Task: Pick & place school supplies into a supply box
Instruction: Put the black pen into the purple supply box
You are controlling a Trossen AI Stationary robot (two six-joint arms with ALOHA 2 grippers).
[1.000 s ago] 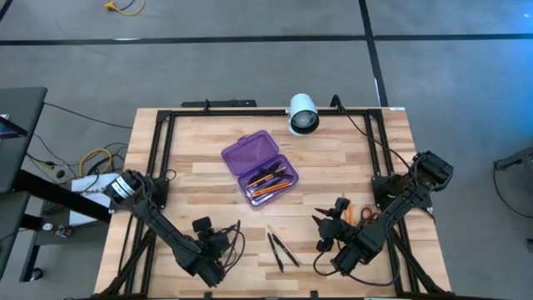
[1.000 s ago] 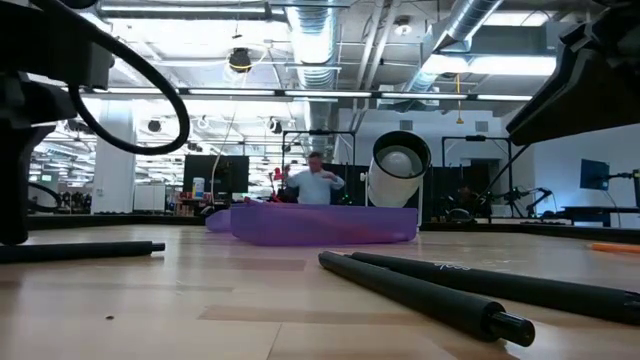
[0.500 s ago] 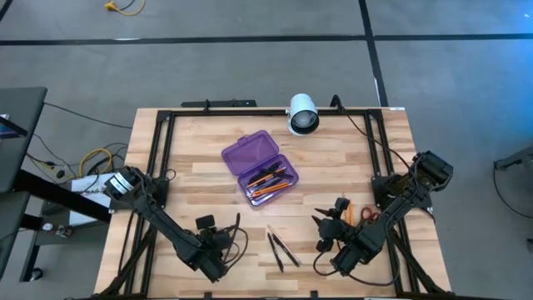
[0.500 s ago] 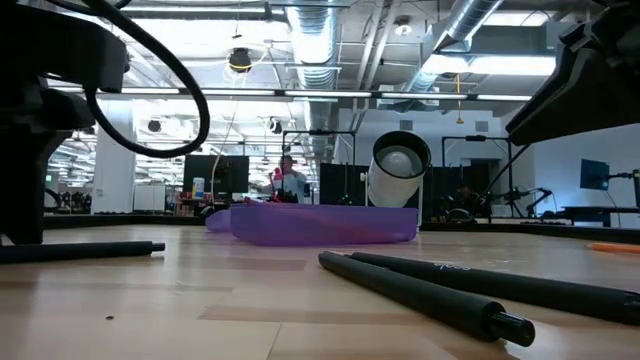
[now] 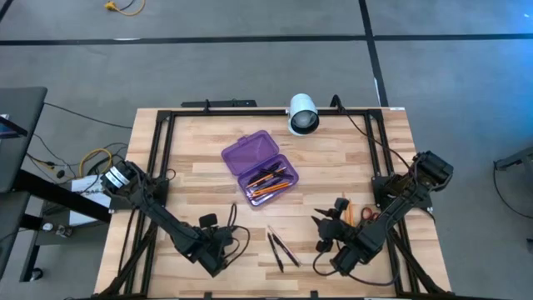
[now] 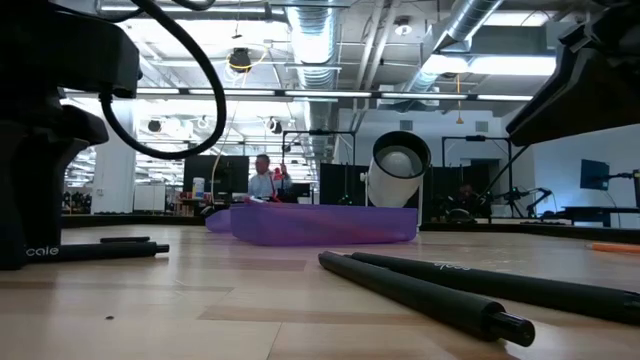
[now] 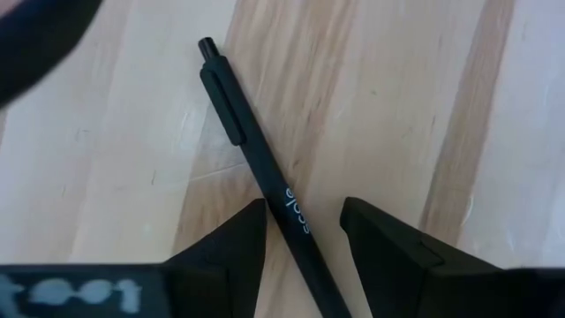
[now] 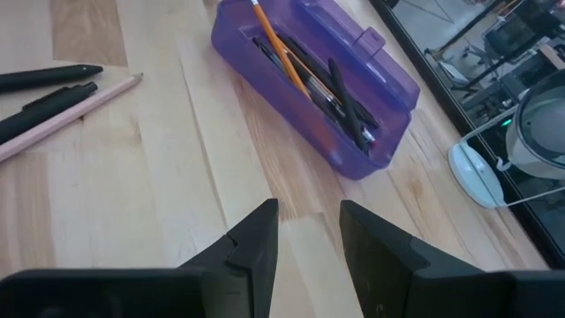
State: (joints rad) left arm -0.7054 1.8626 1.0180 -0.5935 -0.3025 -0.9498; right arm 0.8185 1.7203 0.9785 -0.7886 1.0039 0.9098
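High view: the wooden table [image 5: 208,167] carries a purple box [image 5: 260,167] near its middle, lid swung open toward the far left, with orange pencils and dark pens lying inside the tray. A white lamp [image 5: 303,114] stands at the far edge of the table. Near the front edge, between the two arms, two black pens [image 5: 280,248] lie side by side on the bare wood. Small scissors [image 5: 359,214] with red handles lie to the right, just beside the right arm.

The left gripper [image 7: 303,219] is low over the front left part of the table. In its wrist view its fingers stand open on either side of a black pen [image 7: 256,159], which lies flat on the wood and runs between them; the fingers do not press on it.

The right gripper [image 8: 308,230] hovers at the front right, fingers apart and holding nothing. Its wrist view looks across the table to the purple box, where pencils and pens rest lengthwise in the tray, and to the tips of two black pens and one pencil [image 8: 71,115] lying on the wood off to one side.

In the low view the box stands on the table in front of the white lamp, and a person [image 6: 262,182] shows far off in the room behind.
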